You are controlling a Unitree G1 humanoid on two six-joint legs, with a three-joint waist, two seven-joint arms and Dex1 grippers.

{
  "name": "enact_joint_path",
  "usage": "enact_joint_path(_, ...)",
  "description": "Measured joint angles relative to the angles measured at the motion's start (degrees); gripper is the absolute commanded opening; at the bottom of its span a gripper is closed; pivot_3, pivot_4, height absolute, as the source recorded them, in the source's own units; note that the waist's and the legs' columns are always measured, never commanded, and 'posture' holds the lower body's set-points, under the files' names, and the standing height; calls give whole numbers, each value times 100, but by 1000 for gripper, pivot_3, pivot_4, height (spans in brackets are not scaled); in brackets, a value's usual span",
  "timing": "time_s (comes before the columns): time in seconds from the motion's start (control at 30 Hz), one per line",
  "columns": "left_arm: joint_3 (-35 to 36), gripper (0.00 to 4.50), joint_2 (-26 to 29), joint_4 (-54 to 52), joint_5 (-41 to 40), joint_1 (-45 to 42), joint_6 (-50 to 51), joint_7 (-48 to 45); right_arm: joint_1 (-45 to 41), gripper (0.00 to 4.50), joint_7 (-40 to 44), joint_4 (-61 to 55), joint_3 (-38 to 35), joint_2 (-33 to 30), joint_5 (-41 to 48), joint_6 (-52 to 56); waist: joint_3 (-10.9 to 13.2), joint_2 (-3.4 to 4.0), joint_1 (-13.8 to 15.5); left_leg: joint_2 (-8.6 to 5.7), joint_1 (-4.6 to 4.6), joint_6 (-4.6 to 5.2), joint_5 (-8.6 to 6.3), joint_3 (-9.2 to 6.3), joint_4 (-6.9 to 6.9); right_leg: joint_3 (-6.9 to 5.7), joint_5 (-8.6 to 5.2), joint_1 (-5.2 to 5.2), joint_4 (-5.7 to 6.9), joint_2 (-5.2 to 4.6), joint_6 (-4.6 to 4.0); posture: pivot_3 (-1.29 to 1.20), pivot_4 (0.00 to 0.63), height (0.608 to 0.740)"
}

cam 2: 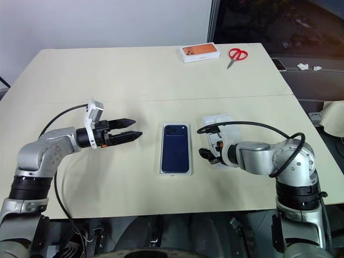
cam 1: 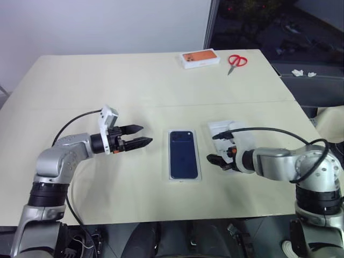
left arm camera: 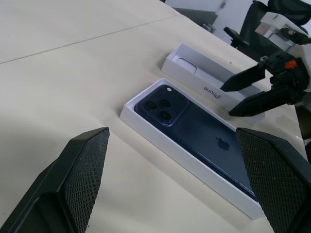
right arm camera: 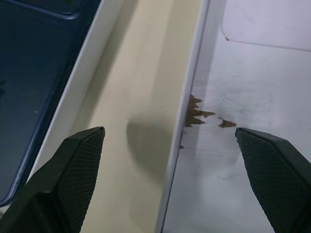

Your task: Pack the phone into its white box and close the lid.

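Tabletop (cam 1: 80,80) carries box (cam 1: 184,178) w/ phone (cam 1: 183,153) inside, back up; lid (cam 2: 212,121) lies open-side up just beside it. L gripper (cam 1: 141,136) and R gripper (cam 1: 213,159) flank box, jaws wide open, holding nothing.

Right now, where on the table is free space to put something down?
Free: the wide stretch between the phone in its white box and the orange-topped box, and the left side behind the left gripper. Crowded: between phone and lid, where the right gripper hovers.
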Motion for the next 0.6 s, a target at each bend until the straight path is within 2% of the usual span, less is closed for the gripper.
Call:
enact_joint_path(0.03, 0, 4500, -1, -1, 0, 19, 1, 25, -14, 3661, -226, 50, 35, -15, 162, -20, 0, 0, 0, 0, 0, 0, 0, 0, 0, 0, 0, 0, 0, 0, 0, 0, 150, 740)
enact_joint_path(0.13, 0, 4500, -2, -2, 0, 53, 1, 77, -13, 2249, -728, 97, 318, -208, 668, -236, 0, 0, 0, 1, 0, 1, 0, 1, 0, 0, 0, 0, -1, 1, 0, 0, 150, 740)
enact_joint_path(0.27, 1, 4500, -3, -2, -2, 54, 5, 88, -13, 68, -1306, 156, 763, -675, 1351, -781, 0, 0, -2, 1, 0, 4, -1, 3, 2, 0, 0, 3, -2, 1, 1, 0, 150, 740)
enact_joint_path(0.43, 3, 4500, -2, -3, -5, 55, 20, 94, -45, 25, -1679, 166, 1299, -1117, 1860, -1422, 0, -1, -5, 3, 0, 6, -2, 5, 4, -1, -1, 5, -4, 3, 1, 0, 150, 740)
enact_joint_path(0.6, 6, 4500, -2, 2, -5, 54, 23, 98, -224, 25, -1571, 252, 1523, -1292, 1831, -1743, 0, -1, -10, 5, 0, 6, -2, 6, 4, 0, -1, 5, -4, 5, 1, 0, 150, 740)
